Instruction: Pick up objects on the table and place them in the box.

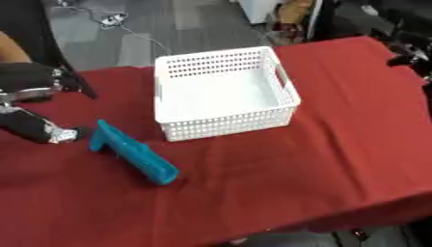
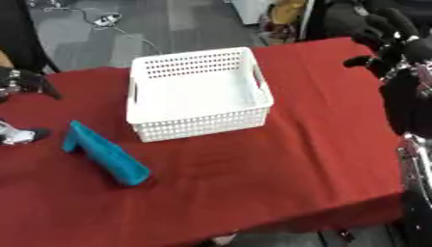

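One white basket (image 1: 224, 94) on the red desk (image 1: 278, 164); one teal object (image 1: 133, 153) just left. Left hand (image 1: 33, 126) beside it, fingers unclear; right hand (image 2: 395, 41) apparently open.

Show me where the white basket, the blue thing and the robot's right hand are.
white basket (image 1: 226, 126): left eye view, on its near perforated wall.
blue object (image 1: 135, 157): left eye view, middle of its long body.
right hand (image 2: 397, 46): right eye view, on the dark fingers.
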